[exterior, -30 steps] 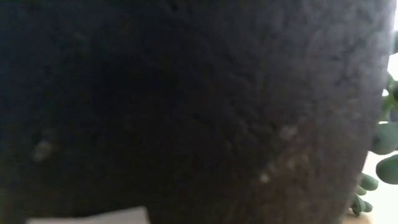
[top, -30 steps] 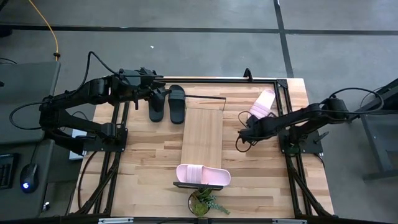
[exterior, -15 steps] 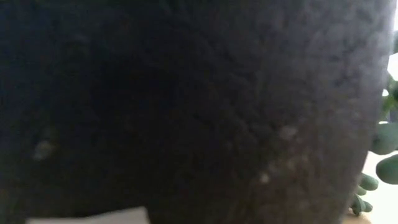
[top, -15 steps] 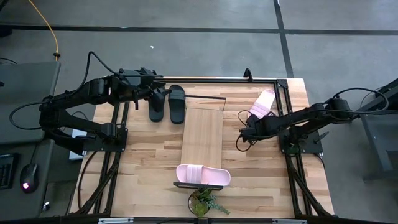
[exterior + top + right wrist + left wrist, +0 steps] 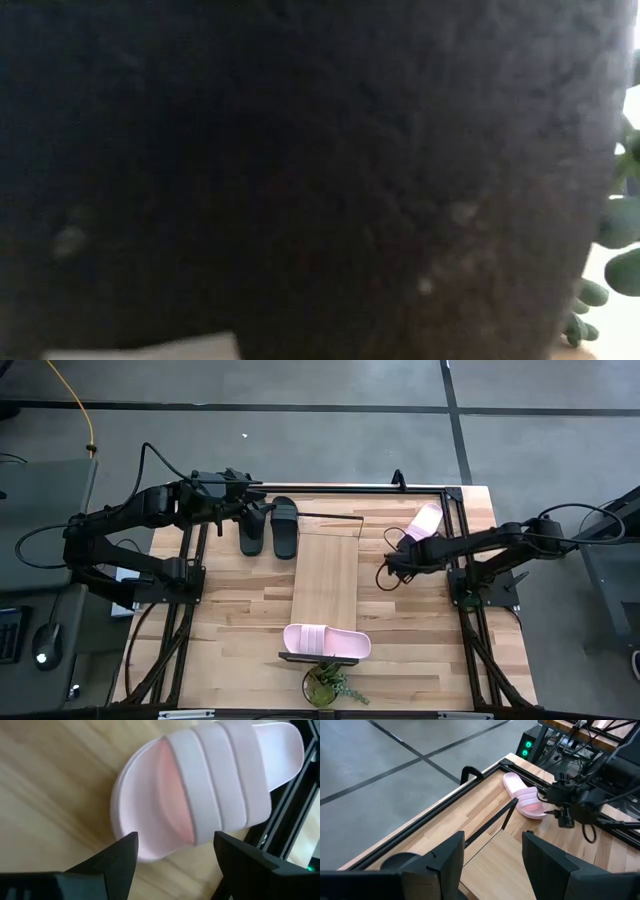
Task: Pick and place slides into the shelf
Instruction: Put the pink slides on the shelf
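Observation:
One pale pink slide [image 5: 422, 525] lies sole down on the tabletop at the far right. My right gripper [image 5: 398, 552] stands open just short of its rounded end [image 5: 150, 820], one finger to each side, touching nothing. The second pink slide [image 5: 327, 642] lies crosswise on the near end of the shelf [image 5: 325, 570]. The two black slides [image 5: 285, 525] rest side by side on the table left of the shelf's far end. My left gripper [image 5: 252, 515] hovers open over them, and its wrist view looks toward the far pink slide [image 5: 522, 800].
A small potted plant [image 5: 328, 685] stands at the table's near edge and its dark pot [image 5: 300, 180] fills the low view. Black frame bars [image 5: 455, 520] run along the table's far and right sides, close to the far pink slide. Bare wood lies on both sides of the shelf.
My right gripper has moved a little toward the table's far edge, closing in on the pink slide at the far right.

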Action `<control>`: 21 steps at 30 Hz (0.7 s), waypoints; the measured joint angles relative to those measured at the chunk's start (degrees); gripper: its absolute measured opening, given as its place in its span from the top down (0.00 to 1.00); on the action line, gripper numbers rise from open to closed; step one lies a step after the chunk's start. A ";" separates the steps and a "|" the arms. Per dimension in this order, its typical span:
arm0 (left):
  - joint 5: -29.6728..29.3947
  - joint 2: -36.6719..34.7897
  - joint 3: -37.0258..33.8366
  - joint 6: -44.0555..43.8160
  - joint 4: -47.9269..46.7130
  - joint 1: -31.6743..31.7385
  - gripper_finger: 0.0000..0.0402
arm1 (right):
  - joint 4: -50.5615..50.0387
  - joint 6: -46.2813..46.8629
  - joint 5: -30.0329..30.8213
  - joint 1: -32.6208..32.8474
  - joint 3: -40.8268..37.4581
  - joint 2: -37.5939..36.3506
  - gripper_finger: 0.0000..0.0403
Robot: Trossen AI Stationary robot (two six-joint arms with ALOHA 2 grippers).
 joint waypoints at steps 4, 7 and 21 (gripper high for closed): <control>0.00 0.00 0.00 0.00 0.21 0.00 0.54 | 0.35 -0.67 1.14 -2.76 0.00 0.00 0.38; 0.02 -0.01 0.00 -0.02 0.33 0.00 0.54 | 2.19 -2.53 1.51 -4.33 -0.03 0.00 0.38; 0.39 0.00 0.00 -1.73 0.33 -0.02 0.54 | 5.39 -7.18 1.18 -8.81 -2.36 0.11 0.38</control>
